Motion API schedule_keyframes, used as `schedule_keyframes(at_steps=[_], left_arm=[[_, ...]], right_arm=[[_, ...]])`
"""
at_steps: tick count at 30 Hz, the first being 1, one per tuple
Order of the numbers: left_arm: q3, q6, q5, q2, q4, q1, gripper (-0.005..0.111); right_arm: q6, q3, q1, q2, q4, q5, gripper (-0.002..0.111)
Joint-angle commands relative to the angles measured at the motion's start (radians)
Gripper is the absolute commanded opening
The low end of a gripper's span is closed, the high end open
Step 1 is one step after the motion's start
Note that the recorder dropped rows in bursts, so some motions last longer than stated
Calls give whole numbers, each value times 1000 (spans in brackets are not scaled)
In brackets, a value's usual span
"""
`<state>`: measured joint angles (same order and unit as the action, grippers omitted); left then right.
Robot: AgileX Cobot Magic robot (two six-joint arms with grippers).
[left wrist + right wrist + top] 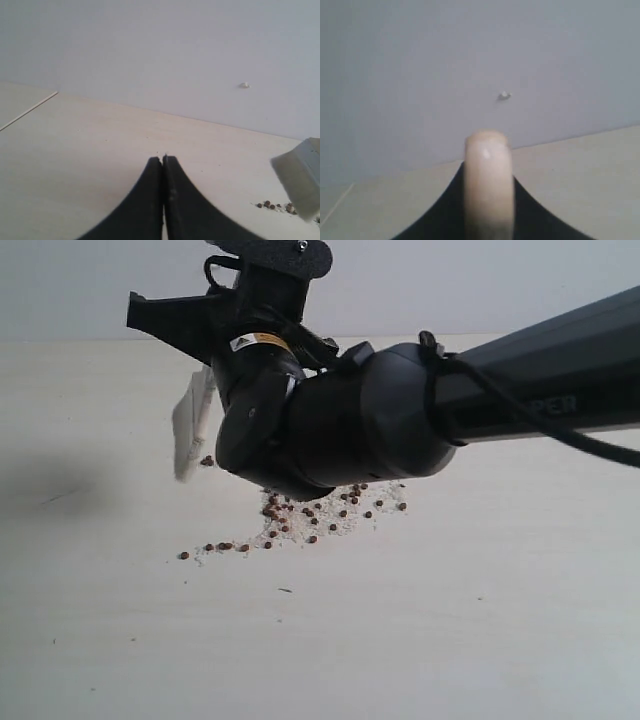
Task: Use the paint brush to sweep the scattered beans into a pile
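Exterior: paint brush [190, 435] hung tilted, bristles just left of beans [320, 518] strewn on surface [480, 640]. Left wrist: left pincer [163, 162] sat closed, empty. Right wrist: right pincer [488, 172] clamped brush handle. Sweeping step in hand, I'd judge; next stroke needed rightward drag through stragglers.

A pale wood-grain tabletop [480, 640] was observed, bounded at the far edge by a plain grey-white wall [450, 285]. One small white speck [244, 85] was noted on the wall. Soft, even light was recorded.
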<state>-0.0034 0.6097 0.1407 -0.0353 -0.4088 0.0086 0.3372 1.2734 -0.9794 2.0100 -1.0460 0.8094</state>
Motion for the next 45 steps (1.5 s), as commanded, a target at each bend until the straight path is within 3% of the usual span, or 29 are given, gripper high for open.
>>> schedule_keyframes(at_steps=[1,11,17,40,45], left_arm=[[3,-4,-1,7,9,4,0],[3,-4,-1,7,9,4,0],[3,-4,-1,7,9,4,0],[3,-4,-1,7,9,4,0],[3,-4,-1,7,9,4,0]], right_arm=[[-167,91,21,102,124,14,0],[-190,273,44,284,110,-20,0],[-126,280,74,318,-3,-75,0],[602,280,80,274,-492,123,0],[668,280,80,250,-523,166,0]])
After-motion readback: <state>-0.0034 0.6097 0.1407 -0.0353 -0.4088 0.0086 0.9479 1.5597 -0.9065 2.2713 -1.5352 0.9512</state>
